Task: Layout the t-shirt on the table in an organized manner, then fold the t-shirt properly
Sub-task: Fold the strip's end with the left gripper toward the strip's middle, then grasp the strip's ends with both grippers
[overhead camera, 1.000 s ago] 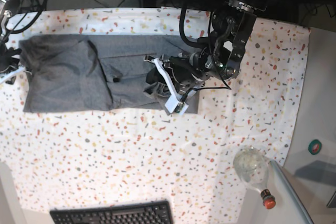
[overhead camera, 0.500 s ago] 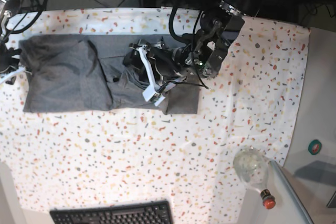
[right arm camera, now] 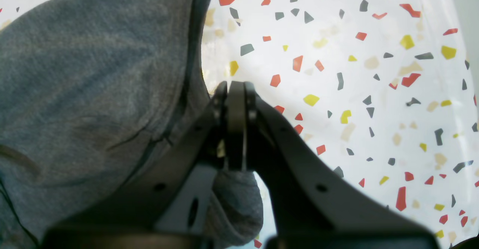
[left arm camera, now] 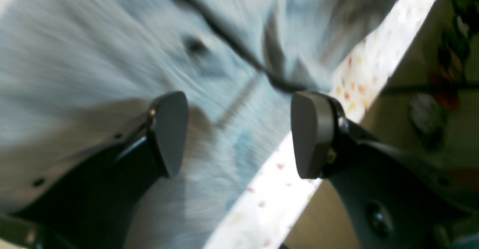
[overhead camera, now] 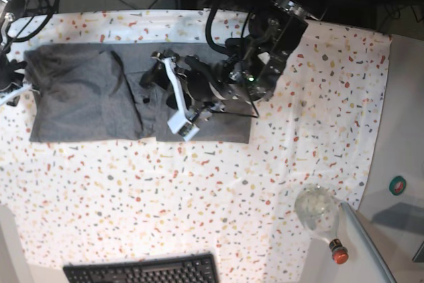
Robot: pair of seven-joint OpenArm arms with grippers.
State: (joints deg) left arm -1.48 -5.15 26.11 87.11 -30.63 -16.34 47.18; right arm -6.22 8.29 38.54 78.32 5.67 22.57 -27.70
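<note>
Heather-grey soft cotton t-shirt (overhead camera: pixel 86 94) is lying limp, right gripper (right arm camera: pixel 235 129) shut and empty just above its edge, left gripper (left arm camera: pixel 239 133) gaping empty.

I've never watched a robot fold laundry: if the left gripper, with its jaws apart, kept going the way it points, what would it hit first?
Most likely the t-shirt: grey fabric fills the view ahead of the open left gripper, though blur hides how near it is.
</note>
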